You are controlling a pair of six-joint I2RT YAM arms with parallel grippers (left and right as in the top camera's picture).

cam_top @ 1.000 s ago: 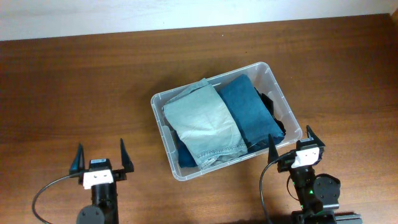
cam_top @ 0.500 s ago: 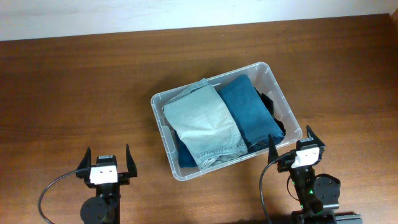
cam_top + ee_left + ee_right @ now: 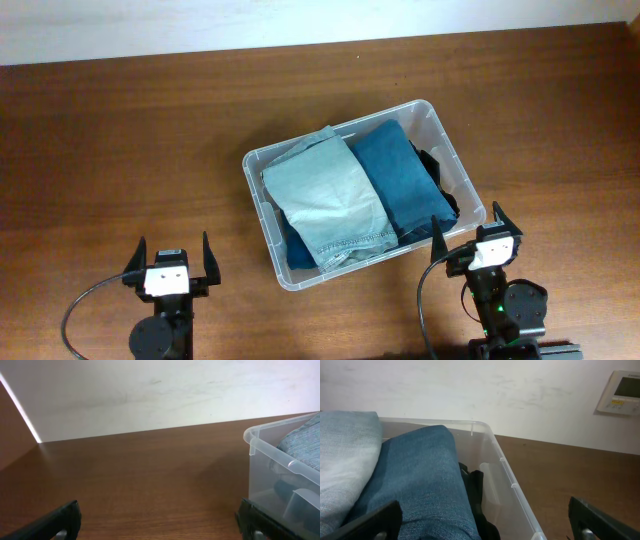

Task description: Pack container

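Note:
The clear plastic container (image 3: 258,190) stands tilted on the table, right of centre. It holds a folded light grey-blue garment (image 3: 325,196), a folded dark blue garment (image 3: 400,180) and a black item (image 3: 440,180) at its right wall. Its label is hidden by the clothes. My left gripper (image 3: 172,255) is open and empty at the front left, apart from the container (image 3: 280,467), whose near corner shows in the left wrist view. My right gripper (image 3: 469,230) is open and empty just outside the container's front right corner, looking over the dark blue garment (image 3: 427,480).
The brown wooden table (image 3: 130,140) runs back to a white wall (image 3: 200,20). A white wall panel (image 3: 622,392) shows in the right wrist view. Cables (image 3: 85,300) trail from both arm bases at the front edge.
My left gripper moved a little to the right and toward the front edge between one second and half a second ago, staying open. The right arm and the container have not moved.

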